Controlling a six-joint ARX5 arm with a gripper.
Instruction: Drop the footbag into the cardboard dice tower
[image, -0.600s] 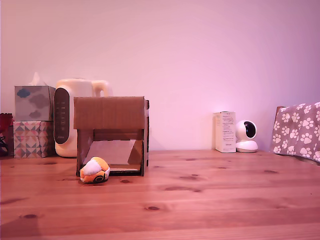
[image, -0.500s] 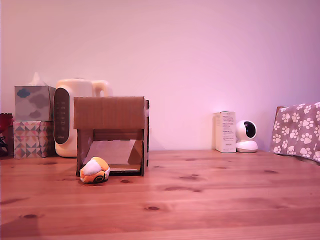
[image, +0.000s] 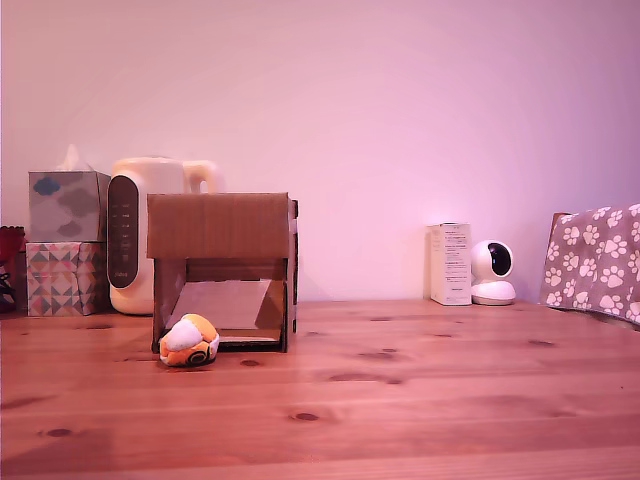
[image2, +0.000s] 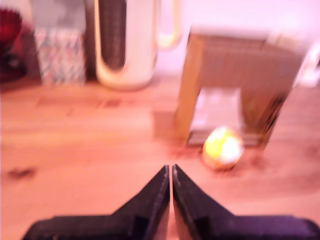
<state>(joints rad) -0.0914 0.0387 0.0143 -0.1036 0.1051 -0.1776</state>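
Observation:
The footbag (image: 190, 341) lies on the wooden table, touching the front left corner of the cardboard dice tower (image: 222, 268) in the exterior view. It shows orange, white and yellow panels with a dark ring. In the blurred wrist view the footbag (image2: 223, 148) rests at the mouth of the tower (image2: 240, 85), with the ramp behind it. My gripper (image2: 171, 171) is shut with nothing in it, hanging over bare table short of the footbag. The arm does not show in the exterior view.
A cream kettle (image: 150, 230) and two stacked tissue boxes (image: 67, 243) stand behind and left of the tower in the exterior view. A white box (image: 451, 264), a small camera (image: 493, 272) and a paw-print cloth (image: 598, 262) are at its right.

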